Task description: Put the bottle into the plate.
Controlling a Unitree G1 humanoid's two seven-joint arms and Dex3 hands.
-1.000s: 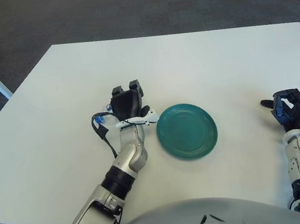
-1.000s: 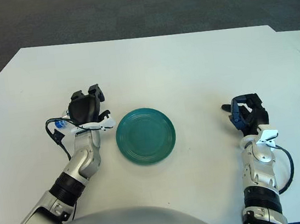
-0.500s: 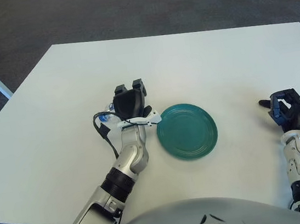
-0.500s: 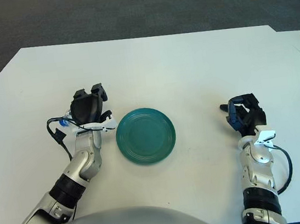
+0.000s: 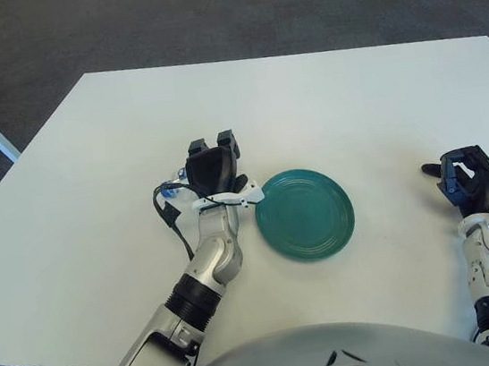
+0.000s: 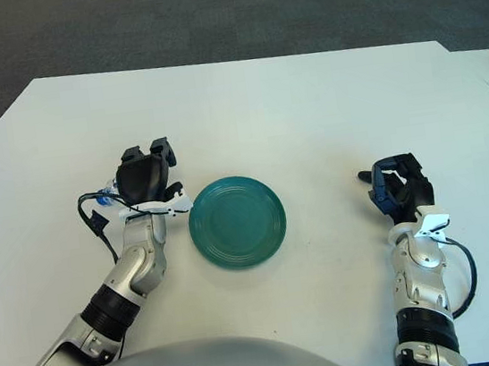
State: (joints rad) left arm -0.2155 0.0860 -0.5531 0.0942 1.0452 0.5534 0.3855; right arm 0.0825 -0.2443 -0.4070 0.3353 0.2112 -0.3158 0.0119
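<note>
The left hand (image 5: pixel 210 167) sits just left of the teal plate (image 5: pixel 304 214) on the white table (image 5: pixel 324 100), its fingers curled over the bottle (image 5: pixel 172 180). Only a small clear-and-blue part of the bottle shows at the hand's left side, outside the plate. The right hand (image 5: pixel 468 179) shows well to the right of the plate, fingers loosely curled and holding nothing.
</note>
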